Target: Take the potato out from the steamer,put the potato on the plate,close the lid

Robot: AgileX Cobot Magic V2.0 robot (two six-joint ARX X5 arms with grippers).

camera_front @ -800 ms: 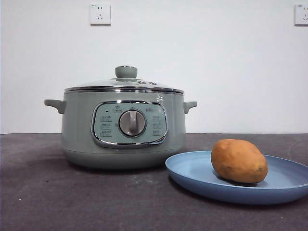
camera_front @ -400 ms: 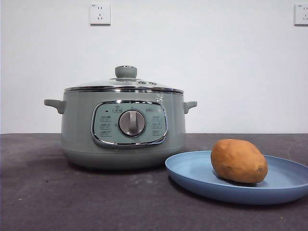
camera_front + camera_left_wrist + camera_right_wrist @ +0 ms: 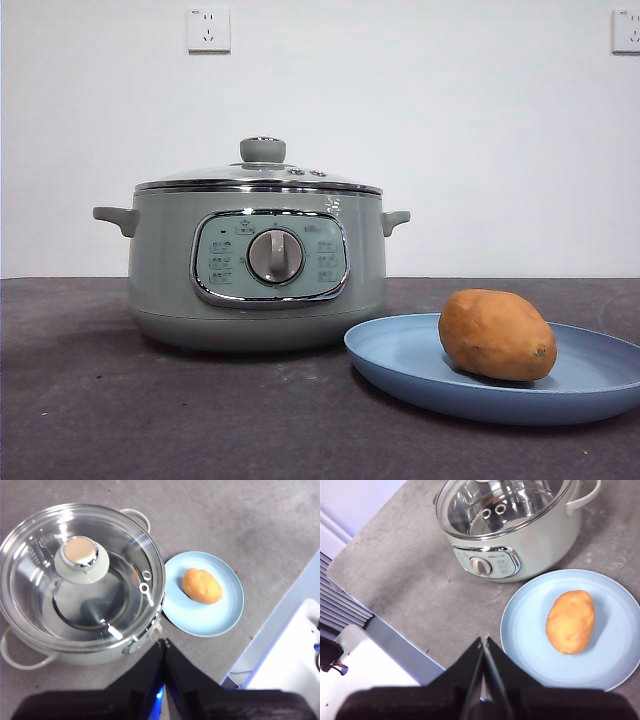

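The orange-brown potato (image 3: 497,334) lies on the light-blue plate (image 3: 400,362), which sits to the right of the sage-green steamer (image 3: 160,270). The glass lid (image 3: 262,172) with its green knob rests shut on the pot. From the left wrist view, the lid (image 3: 120,555), the plate (image 3: 225,615) and the potato (image 3: 201,585) are far below my left gripper (image 3: 164,642), which is shut and empty. My right gripper (image 3: 483,640) is also shut and empty, high above the table near the plate (image 3: 530,630) and the potato (image 3: 570,621). Neither arm shows in the front view.
The dark grey table (image 3: 90,410) carries only the steamer and plate. A white wall with two power outlets (image 3: 208,29) stands behind. The table's edge and a white base (image 3: 375,680) show in the right wrist view.
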